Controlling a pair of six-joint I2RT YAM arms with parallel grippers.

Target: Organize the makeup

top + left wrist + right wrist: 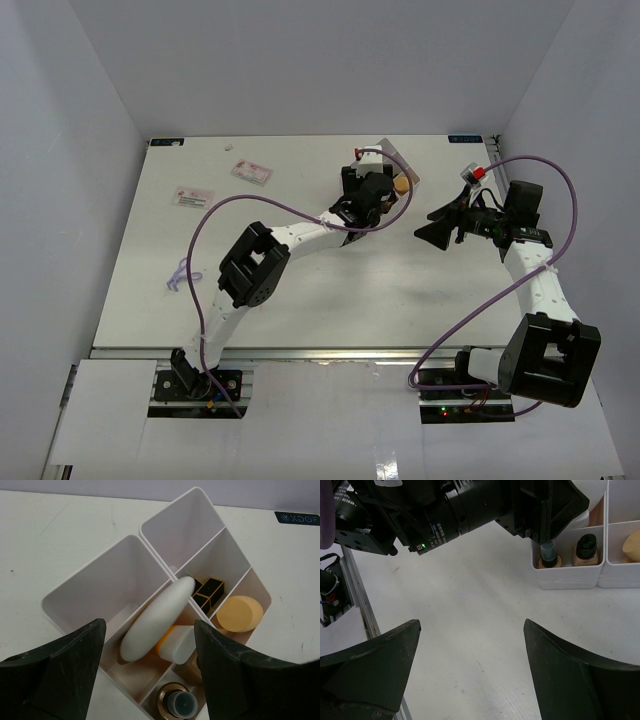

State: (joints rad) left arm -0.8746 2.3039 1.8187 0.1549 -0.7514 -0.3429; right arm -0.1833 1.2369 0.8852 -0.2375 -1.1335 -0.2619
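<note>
The white compartment box [90, 592] stands at the back of the table. In it, a white sponge [157, 617] leans across a divider. An orange tube with a white cap [181, 644] lies under it. Two black-and-gold lipsticks [207, 592], a tan sponge [240, 614] and a beige dark-capped bottle [180, 703] fill other compartments. My left gripper [149, 630] is open and empty just above the box [398, 160]. My right gripper [472, 625] is open and empty over bare table, right of the box [570, 577]. Two beige bottles [585, 547] show in its view.
Two flat packets [252, 171] lie at the back left of the table. A purple eyelash curler [178, 275] lies at the left edge. A small red-capped item [477, 176] sits on my right wrist. The left arm's wrist camera [470, 510] hangs close ahead of my right gripper.
</note>
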